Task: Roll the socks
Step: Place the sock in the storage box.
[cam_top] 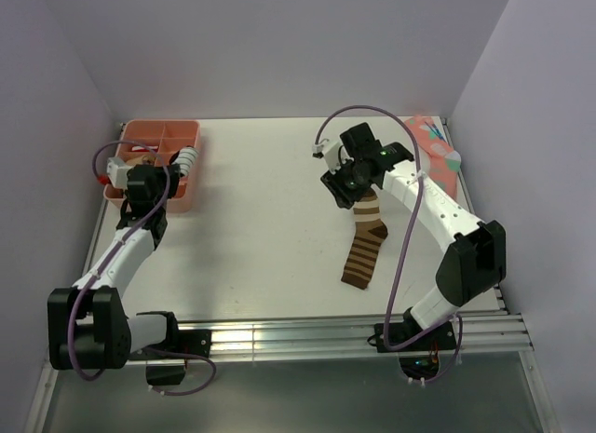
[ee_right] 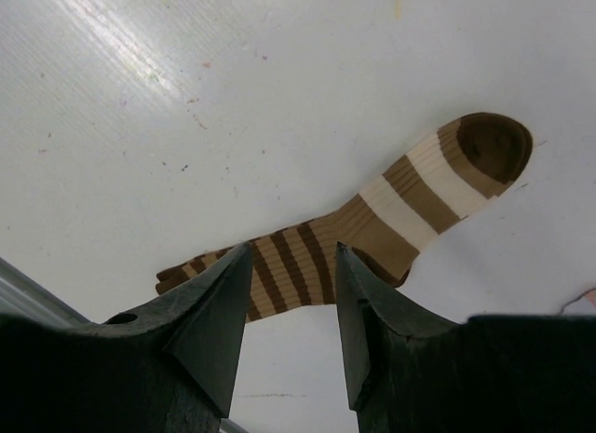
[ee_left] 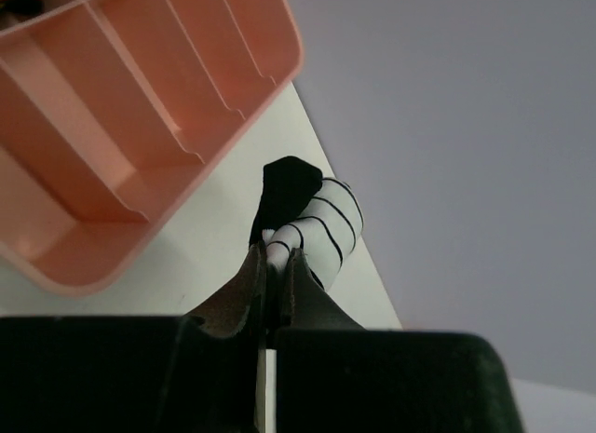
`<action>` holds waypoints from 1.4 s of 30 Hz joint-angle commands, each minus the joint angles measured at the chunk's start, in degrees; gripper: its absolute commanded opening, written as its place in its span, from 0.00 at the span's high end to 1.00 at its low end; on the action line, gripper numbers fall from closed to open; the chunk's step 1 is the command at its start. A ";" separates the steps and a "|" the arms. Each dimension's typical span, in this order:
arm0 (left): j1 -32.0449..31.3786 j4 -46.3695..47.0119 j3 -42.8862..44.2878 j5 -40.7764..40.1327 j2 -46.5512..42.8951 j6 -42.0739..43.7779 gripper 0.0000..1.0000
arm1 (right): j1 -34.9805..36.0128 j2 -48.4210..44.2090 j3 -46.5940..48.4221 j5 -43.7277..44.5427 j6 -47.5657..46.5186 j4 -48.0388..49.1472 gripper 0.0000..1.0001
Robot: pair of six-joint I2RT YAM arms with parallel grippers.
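Pinching white sock (ee_left: 321, 219), left pincer (ee_left: 277, 265), beside tray (ee_left: 149, 172)

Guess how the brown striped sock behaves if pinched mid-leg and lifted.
Probably floppy: the brown striped sock lies flat and bent on the table, so both ends should droop. Likely light, being thin knit. Its ribbed fabric shouldn't slip once the open right gripper closes.

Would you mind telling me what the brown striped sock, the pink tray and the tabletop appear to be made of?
Brown sock: knitted fabric, matte; ribbing lines run along its leg.
Tray: likely moulded plastic, smooth, slightly glossy; thin one-piece dividers with rounded corners.
Tabletop: possibly painted or plastic sheet, white, faint sheen; fine parallel lines and a glare streak.
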 commanded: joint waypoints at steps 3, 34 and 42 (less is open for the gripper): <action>-2.84 -5.20 0.66 -12.66 -3.79 -7.81 1.00 | -0.58 -0.97 9.40 1.86 -0.72 -2.52 0.52; -21.48 -66.48 28.79 -54.86 17.47 -74.86 1.00 | -2.51 4.66 22.25 -5.78 -8.81 -14.48 0.54; -21.31 -66.94 29.32 -57.50 22.57 -82.33 1.00 | -2.60 5.19 21.38 -6.48 -9.86 -14.92 0.54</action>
